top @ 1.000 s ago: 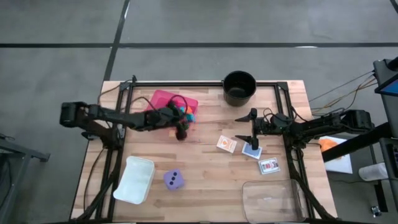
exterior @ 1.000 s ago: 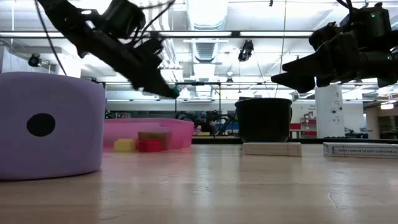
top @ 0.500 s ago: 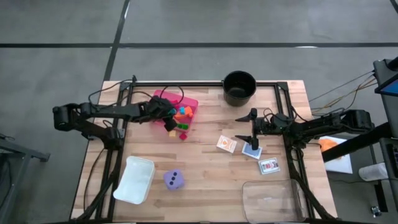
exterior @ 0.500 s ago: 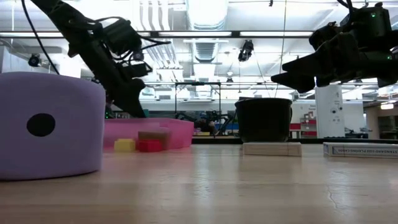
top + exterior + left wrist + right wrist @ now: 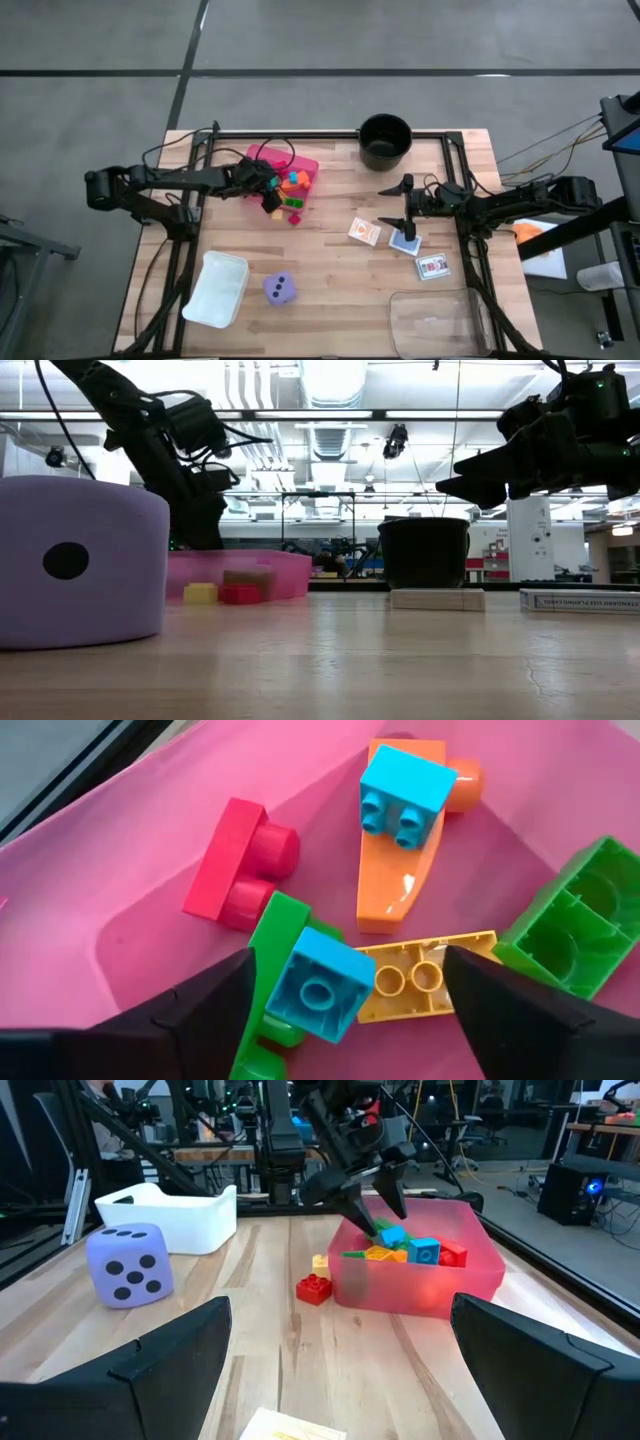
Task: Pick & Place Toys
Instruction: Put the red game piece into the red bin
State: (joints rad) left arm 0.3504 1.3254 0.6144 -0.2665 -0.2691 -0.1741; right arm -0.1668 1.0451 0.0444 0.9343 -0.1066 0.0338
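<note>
Since one second ago the left gripper (image 5: 268, 190) has come down from above the near edge of the pink tray (image 5: 262, 156) to a position over its bricks (image 5: 293, 181); jaws now wide, empty.

High view: right gripper (image 5: 403, 207) hovers wide open, empty, with the cards (image 5: 365, 232) just beside it. A purple die (image 5: 281, 290) rests on the wooden table (image 5: 330, 280), well apart from both grippers.

Low view: ceiling lights and shelving fill the room behind the black pot (image 5: 423, 551).

Left wrist view: red, orange, teal, yellow and green bricks lie directly ahead of the fingers (image 5: 200, 1010).

Right wrist view: two bricks (image 5: 314, 1286) lie outside the tray.
</note>
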